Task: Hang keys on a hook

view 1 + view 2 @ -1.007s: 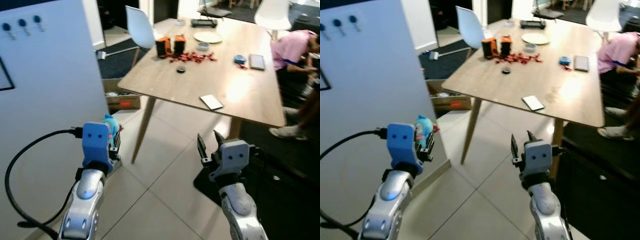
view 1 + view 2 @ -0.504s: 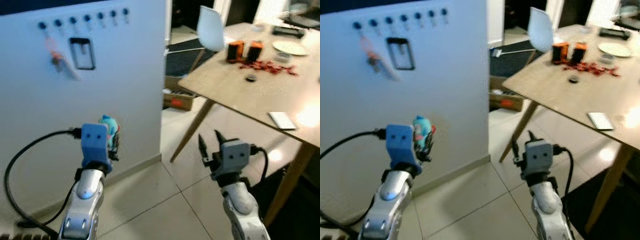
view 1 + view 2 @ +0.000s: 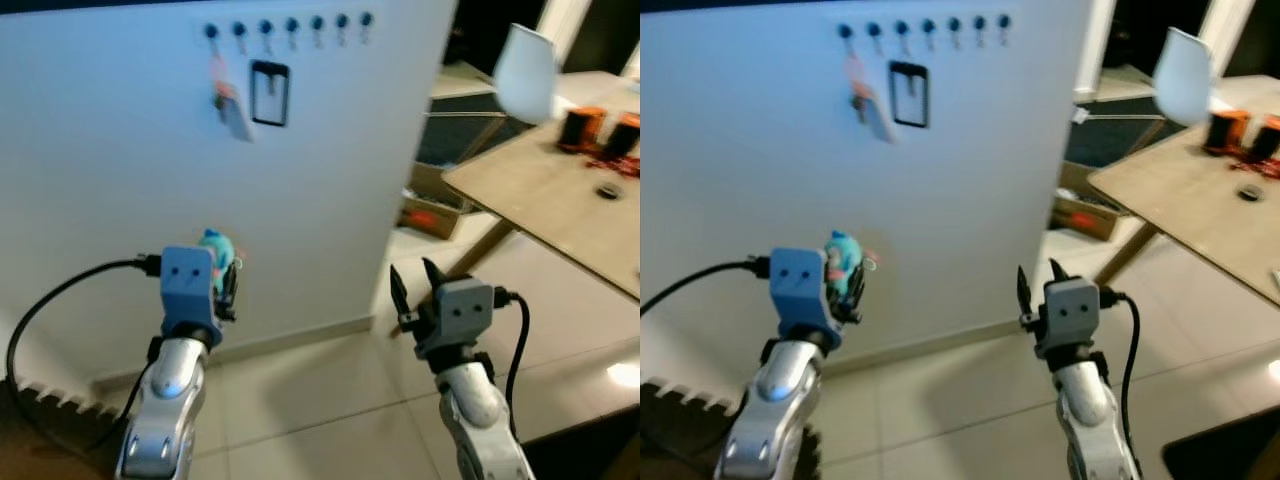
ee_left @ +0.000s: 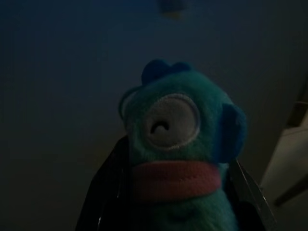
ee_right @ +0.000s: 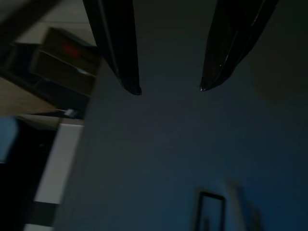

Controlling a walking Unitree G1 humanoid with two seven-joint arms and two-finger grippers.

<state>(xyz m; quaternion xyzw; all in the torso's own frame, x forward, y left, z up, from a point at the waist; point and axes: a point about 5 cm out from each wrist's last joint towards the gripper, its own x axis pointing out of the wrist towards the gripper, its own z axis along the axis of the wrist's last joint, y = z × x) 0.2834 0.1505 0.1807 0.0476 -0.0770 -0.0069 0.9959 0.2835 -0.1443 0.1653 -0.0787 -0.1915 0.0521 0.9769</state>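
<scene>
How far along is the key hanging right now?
Done: the left claw is shut on the plush keychain, and the wall's hook row is in view. In hand: approaching that wall. Left: raise the keychain to a free hook. The right claw is open.

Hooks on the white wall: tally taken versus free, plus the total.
Taken hooks: 2, one with an orange tag, one with a black frame
Free hooks: 5
Total: 7
</scene>
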